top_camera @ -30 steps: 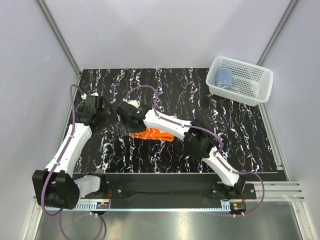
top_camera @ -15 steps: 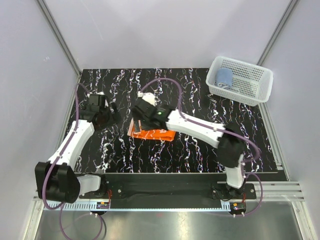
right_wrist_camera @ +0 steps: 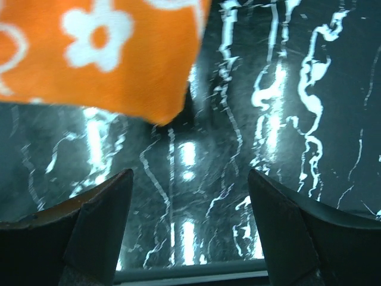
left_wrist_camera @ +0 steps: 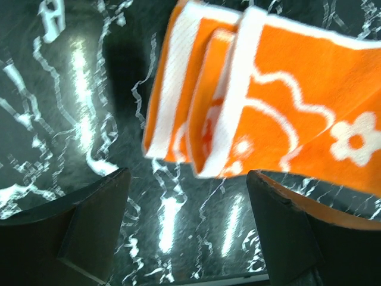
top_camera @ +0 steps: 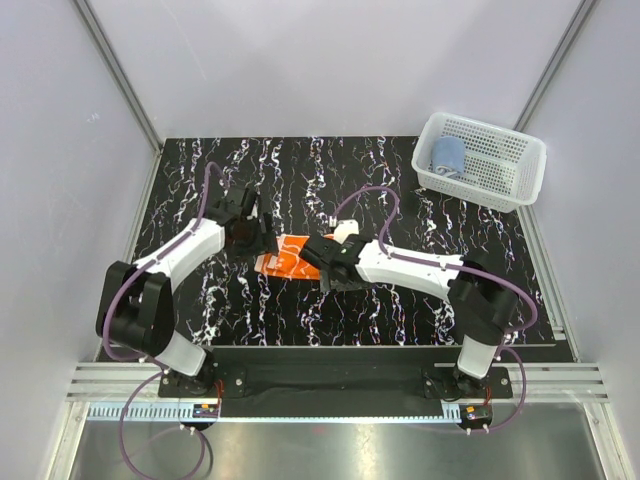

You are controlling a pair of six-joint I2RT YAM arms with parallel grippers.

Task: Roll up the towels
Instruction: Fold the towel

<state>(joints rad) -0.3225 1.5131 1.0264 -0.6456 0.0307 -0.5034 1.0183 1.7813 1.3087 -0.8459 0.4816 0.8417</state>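
Observation:
The orange towel (top_camera: 283,258) with white flowers lies folded on the black marbled table, its layered end toward my left gripper (top_camera: 264,243). In the left wrist view the orange towel (left_wrist_camera: 280,101) lies just beyond the open left gripper (left_wrist_camera: 187,182), nothing between the fingers. My right gripper (top_camera: 316,264) sits at the towel's right end. In the right wrist view a corner of the orange towel (right_wrist_camera: 101,53) lies ahead of the open right gripper (right_wrist_camera: 190,179), only table between the fingers. The light blue towel (top_camera: 447,155) sits rolled in the basket.
A white mesh basket (top_camera: 500,175) stands at the table's far right corner. Purple cables loop above both arms. Grey walls and metal rails close in the table on three sides.
Only the left arm swung in toward the orange towel: the left gripper moved right to its left end, the right gripper came off the towel to its right end, jaws wider.

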